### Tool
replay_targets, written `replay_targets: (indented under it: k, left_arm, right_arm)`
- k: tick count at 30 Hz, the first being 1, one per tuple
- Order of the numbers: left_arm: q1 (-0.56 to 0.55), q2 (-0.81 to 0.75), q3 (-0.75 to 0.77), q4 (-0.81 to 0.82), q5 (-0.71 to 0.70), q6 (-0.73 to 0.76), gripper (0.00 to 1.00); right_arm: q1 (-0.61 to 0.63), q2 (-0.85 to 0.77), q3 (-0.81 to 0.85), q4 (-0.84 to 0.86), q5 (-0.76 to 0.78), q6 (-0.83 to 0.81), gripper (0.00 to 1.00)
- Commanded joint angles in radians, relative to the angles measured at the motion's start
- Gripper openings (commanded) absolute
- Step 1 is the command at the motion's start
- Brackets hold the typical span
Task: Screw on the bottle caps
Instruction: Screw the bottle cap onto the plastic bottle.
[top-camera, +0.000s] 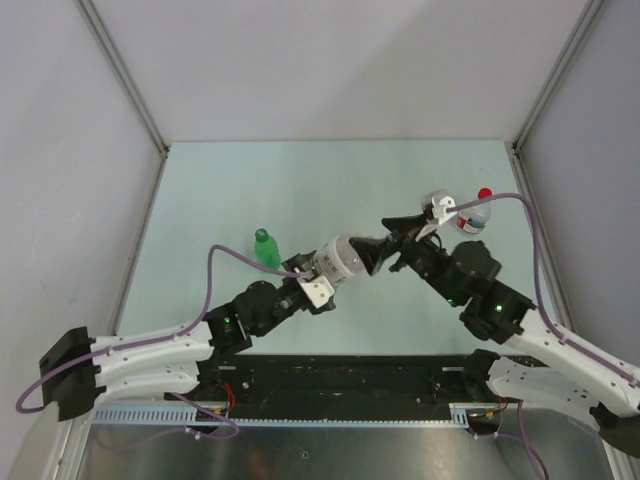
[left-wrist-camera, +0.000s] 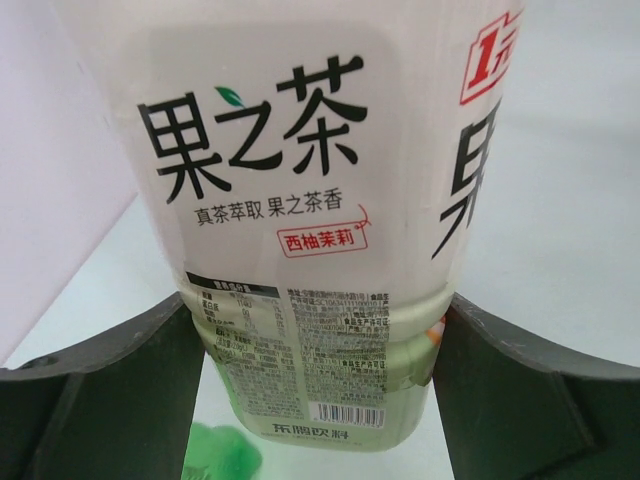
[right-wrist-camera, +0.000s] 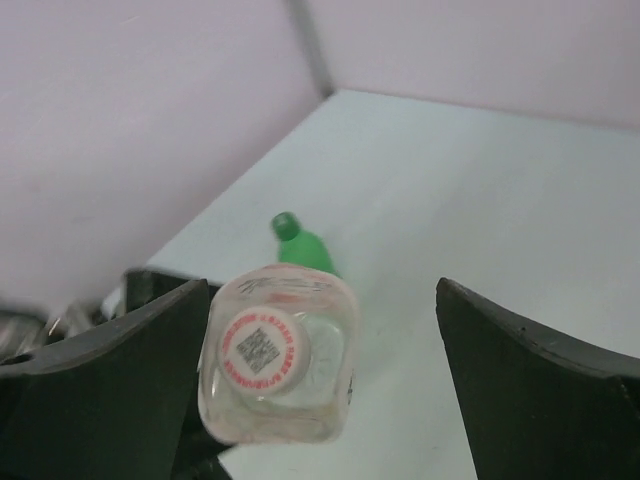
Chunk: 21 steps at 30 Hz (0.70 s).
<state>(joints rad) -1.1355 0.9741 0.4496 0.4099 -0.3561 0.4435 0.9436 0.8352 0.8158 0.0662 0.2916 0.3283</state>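
- The pale green table (top-camera: 330, 180), walled on three sides, carried two bottles, while a third was held above it near the middle.
- The left arm (top-camera: 150, 360) reached in from the near left corner. Its tool (left-wrist-camera: 318, 310) was clamped on the wide clear bottle (left-wrist-camera: 300, 200), with a dark finger pressed against each side of the lower label.
- The right arm (top-camera: 520, 325) came in from the near right. Its tool (right-wrist-camera: 322, 300) faced the capped end of that same bottle with the jaws spread wide, one on either side of the neck, the right-hand one standing clear of it.
- The wide clear bottle, printed with black characters on white, was held off the table between the two arms, its top turned toward the right tool.
- The green bottle (top-camera: 266, 250) stood upright on the table just left of the left tool.
- The small clear bottle (top-camera: 478, 218) sat near the table's right edge, beyond the right arm's wrist.
- The white cap (right-wrist-camera: 262, 352), ringed in red print, sat on the neck of the wide clear bottle, between the right tool's open jaws.
- The green cap (right-wrist-camera: 287, 224) topped the green bottle.
- The red cap (top-camera: 485, 193) showed at the upper end of the small clear bottle. Whether it was screwed on could not be told at that size.
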Motion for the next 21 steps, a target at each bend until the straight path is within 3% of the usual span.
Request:
replay_targets:
  k: [1, 4, 8, 13, 21]
  left_arm:
    - [0.066, -0.122, -0.032, -0.034, 0.407, -0.056, 0.0]
    - [0.119, -0.175, -0.031, -0.107, 0.586, -0.045, 0.0]
    - [0.166, -0.195, -0.007, -0.187, 0.728, -0.002, 0.0]
    - [0.174, -0.172, 0.036, -0.306, 0.798, 0.057, 0.0]
    - [0.175, -0.173, 0.042, -0.319, 0.798, 0.065, 0.0]
  right_arm:
    - [-0.029, -0.118, 0.005, -0.046, -0.509, -0.341, 0.99]
    - [-0.031, -0.188, -0.006, -0.148, -0.708, -0.566, 1.0]
    - [-0.034, -0.252, -0.034, -0.222, -0.794, -0.764, 0.99]
    - [-0.036, -0.253, -0.036, -0.213, -0.878, -0.775, 0.91]
    - [-0.036, -0.213, -0.036, -0.218, -0.902, -0.722, 0.7]
